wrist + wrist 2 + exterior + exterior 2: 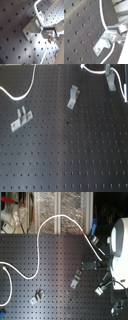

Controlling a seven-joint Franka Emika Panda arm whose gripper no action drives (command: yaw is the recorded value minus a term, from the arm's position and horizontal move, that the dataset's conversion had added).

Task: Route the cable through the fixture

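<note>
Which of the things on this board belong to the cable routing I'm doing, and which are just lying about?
Job in hand:
- the cable, white and looping
- the fixture, the bent clip with the cable running through it

Lying about:
- the two-prong clip
- the kinked clip

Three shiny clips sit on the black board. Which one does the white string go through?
Start at the black board dotted with holes and go to its top corner on the first exterior view's right. The fixture stands there, beside a loop of the white cable. It is a bent bracket with upright prongs, much like the two-pronged clip and the kinked clip.
</note>
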